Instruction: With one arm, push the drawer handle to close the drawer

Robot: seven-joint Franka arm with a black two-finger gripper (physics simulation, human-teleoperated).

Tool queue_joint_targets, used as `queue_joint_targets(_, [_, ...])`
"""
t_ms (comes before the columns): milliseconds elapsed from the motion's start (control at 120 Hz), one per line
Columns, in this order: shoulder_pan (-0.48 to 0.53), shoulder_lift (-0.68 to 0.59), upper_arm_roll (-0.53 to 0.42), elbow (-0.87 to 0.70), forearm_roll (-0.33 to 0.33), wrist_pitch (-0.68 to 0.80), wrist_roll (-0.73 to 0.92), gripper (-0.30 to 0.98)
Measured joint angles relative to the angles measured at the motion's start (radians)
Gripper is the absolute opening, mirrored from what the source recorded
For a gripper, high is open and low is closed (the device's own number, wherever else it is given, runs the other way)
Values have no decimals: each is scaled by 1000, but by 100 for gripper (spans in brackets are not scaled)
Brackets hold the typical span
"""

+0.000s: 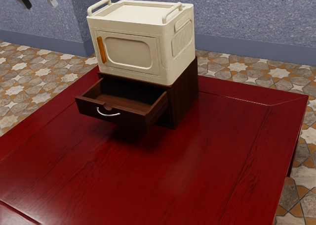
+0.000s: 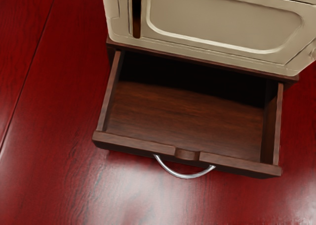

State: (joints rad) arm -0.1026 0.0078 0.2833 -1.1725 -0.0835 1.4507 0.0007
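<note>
Fingers [image 1: 40, 3] hang high at the exterior view's upper left, apart and with nothing between them. Nearest them, the curved metal handle [image 2: 185, 176] juts from the wooden drawer [image 2: 133, 144], which is pulled well out over the worktop [image 1: 197, 175]. Pushed off-centre, the drawer might bind; parted tips might straddle the handle and slip. Behind, the dark wooden cabinet [image 1: 185, 99] stands by the worktop's far corner; too hard a shove could slide it edgeward, unsettling the cream cabinet [image 1: 127, 52] on top.
</note>
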Motion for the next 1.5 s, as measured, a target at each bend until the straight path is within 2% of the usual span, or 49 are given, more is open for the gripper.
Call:
queue_joint_targets(50, [-60, -46, 3, -76, 1, 2, 1, 67])
queue_joint_targets(92, [-108, -169, -4, -219, 15, 2, -3, 66])
queue_joint_targets(133, [-61, -318, -34, -390, 26, 7, -7, 66])
queue_joint_targets(192, [55, -550, -140, -655, 37, 25, -13, 66])
queue_joint_targets(242, [95, -687, -190, -837, 43, 40, -18, 67])
queue_joint_targets(317, [59, -768, -159, -1076, 47, 68, -24, 67])
queue_joint_targets(383, [44, -781, -152, -1196, 50, 86, -29, 67])
queue_joint_targets(450, [42, -766, -173, -1255, 52, 101, -35, 67])
queue_joint_targets(508, [40, -702, -203, -1270, 56, 148, -38, 67])
queue_joint_targets(625, [37, -514, -220, -1270, 59, 317, -40, 66])
queue_joint_targets(767, [44, -428, -217, -1264, 65, 507, -36, 65])
queue_joint_targets(800, [45, -413, -215, -1258, 68, 541, -35, 60])
queue_joint_targets(942, [46, -325, -205, -1218, 98, 653, -30, 24])
queue_joint_targets(1058, [37, -219, -174, -1133, 134, 709, -26, 7])
queue_joint_targets(1233, [36, -97, -167, -1041, 161, 762, -20, -4])
queue_joint_targets(1500, [49, 7, -167, -961, 165, 803, -10, -9])
